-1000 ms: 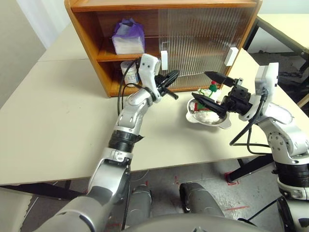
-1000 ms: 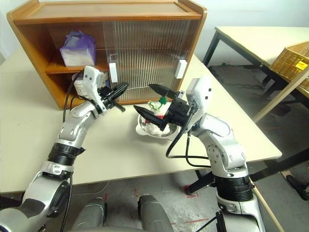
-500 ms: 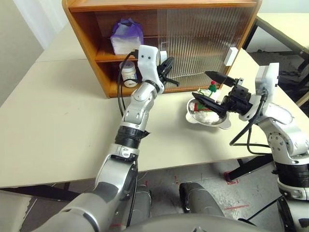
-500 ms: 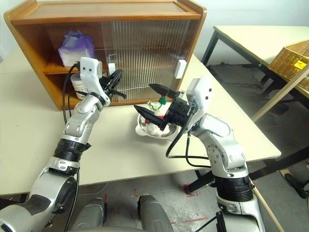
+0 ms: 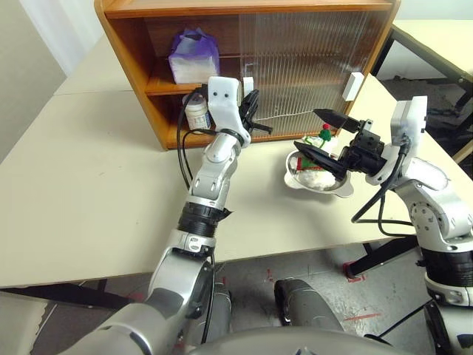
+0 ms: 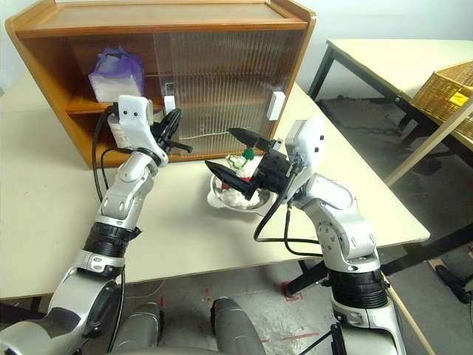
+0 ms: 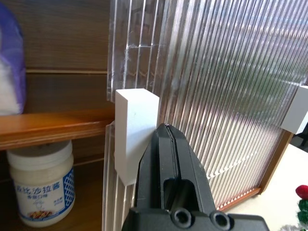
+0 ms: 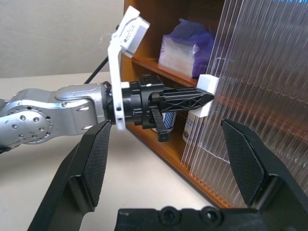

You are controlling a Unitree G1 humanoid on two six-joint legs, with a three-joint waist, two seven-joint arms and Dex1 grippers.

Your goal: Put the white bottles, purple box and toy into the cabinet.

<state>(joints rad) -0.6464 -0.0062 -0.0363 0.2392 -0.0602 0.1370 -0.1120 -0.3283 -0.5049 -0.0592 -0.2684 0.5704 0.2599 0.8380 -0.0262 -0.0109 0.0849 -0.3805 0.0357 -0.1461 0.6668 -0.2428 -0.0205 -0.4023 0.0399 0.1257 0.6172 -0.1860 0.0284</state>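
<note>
Left wrist view shows my left gripper (image 7: pixel 166 139) pinched shut and empty, its tip against the inner side of the white handle (image 7: pixel 134 130) on the left sliding door (image 5: pixel 295 52). A second ago that arm was already raised at the cabinet front, near the handle; since then it has edged slightly closer and lined up with the handle. I take that as the start of a push on the door, though which way it must slide I cannot say for sure.

Inside, the purple box (image 5: pixel 195 58) sits on the upper shelf. One bottle (image 7: pixel 42 185) stands on the bottom shelf, just beside the door's edge. I cannot make out the second bottle for certain.

My right gripper (image 5: pixel 318 133) has not moved: jaws spread wide, holding nothing, hovering over the bowl where the toy (image 5: pixel 323 138) lies.

So the toy looks like the last thing left outside. My judgement is that the cabinet's left side already stands open, and the risk is the shut tip slipping off the handle.
</note>
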